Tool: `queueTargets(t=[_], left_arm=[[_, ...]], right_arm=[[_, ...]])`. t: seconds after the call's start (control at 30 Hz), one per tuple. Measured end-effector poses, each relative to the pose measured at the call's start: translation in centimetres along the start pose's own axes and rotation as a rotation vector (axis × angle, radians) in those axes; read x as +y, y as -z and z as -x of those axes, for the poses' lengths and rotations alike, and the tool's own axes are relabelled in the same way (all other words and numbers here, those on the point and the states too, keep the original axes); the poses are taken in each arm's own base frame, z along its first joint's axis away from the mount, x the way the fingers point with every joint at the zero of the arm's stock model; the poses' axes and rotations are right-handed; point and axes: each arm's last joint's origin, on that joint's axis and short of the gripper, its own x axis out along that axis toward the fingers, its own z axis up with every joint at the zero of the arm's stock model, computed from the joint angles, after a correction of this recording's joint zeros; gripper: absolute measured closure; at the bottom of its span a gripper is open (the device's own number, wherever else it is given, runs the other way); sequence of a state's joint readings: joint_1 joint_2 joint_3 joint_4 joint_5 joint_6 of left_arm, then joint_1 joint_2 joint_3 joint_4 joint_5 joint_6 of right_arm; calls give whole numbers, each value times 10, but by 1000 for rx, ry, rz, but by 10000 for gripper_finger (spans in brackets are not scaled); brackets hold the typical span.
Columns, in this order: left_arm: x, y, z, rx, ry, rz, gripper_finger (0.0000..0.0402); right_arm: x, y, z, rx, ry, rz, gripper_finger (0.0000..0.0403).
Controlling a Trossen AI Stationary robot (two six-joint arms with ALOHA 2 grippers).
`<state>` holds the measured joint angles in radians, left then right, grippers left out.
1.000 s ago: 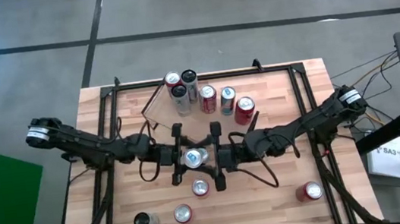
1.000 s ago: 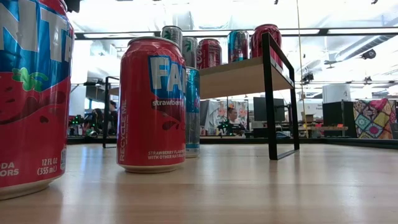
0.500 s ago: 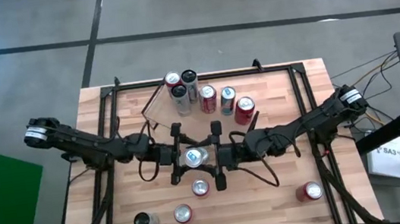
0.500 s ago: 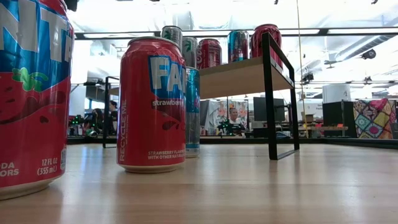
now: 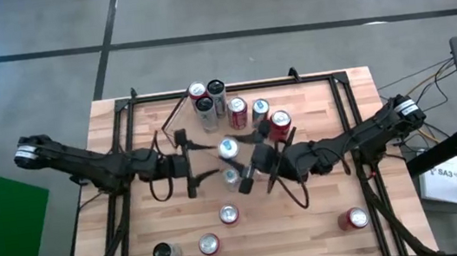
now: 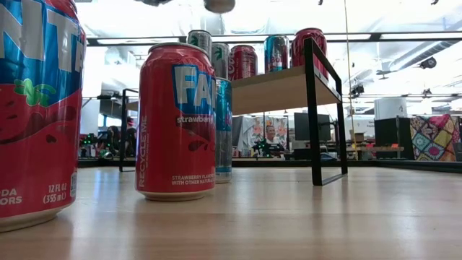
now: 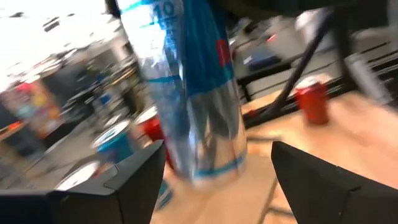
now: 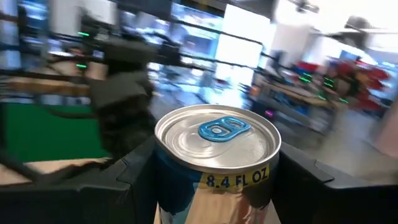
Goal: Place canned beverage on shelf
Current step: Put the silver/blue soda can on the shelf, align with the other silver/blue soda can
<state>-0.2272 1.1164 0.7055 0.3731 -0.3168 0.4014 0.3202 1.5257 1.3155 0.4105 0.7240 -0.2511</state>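
A slim blue-and-silver can [image 5: 229, 150] hangs above the table's middle, with my right gripper [image 5: 245, 159] shut on it. Its silver lid [image 8: 216, 135] with a blue tab fills the right wrist view. In the left wrist view the can [image 7: 193, 93] is tilted, ahead of my left fingers. My left gripper [image 5: 187, 162] is open and stands to the can's left, apart from it. The shelf [image 6: 281, 87] stands at the far middle on its black end frames. Several cans [image 5: 237, 109] stand upright on its plank. My right gripper pinches the can's side wall [image 8: 163, 186] just below the lid rim between its two fingers. The fingers come about level from the table's right side and lie across the can. The can is lifted clear of the table and tilted.
Loose cans stand on the near part of the table: a red one [image 5: 229, 214], another red one [image 5: 210, 245], a dark one [image 5: 167, 253] and a red one at the near right [image 5: 355, 218]. Two red cans [image 6: 177, 119] loom close in the low view.
My left gripper has opened, let go of the can and drawn back toward the table's left edge. My right gripper has rolled and carried the can a little up and toward the far edge, so the can is now tilted and held by the right alone.
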Motion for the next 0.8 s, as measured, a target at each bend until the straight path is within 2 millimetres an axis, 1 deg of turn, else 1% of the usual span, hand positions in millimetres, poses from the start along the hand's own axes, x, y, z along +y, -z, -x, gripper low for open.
queueTargets(t=[0.1, 0.2, 0.4, 0.5, 0.63, 0.8], left_arm=[[7, 0, 9, 68, -111, 13, 123], [14, -3, 19, 86, -169, 42, 123], [24, -10, 38, 47, -184, 102, 123], [27, -14, 47, 30, -187, 134, 123], [31, -17, 56, 17, -185, 165, 123], [32, -19, 62, 1, -184, 184, 123]], right_arm=[[-2, 4, 0, 50, 94, -9, 181], [-3, 10, 0, 88, 123, -47, 181], [-3, 27, 0, 182, 132, -136, 180], [-3, 35, 1, 200, 145, -159, 180], [-5, 46, 3, 207, 244, -199, 180], [-10, 62, 4, 198, 370, -335, 180]])
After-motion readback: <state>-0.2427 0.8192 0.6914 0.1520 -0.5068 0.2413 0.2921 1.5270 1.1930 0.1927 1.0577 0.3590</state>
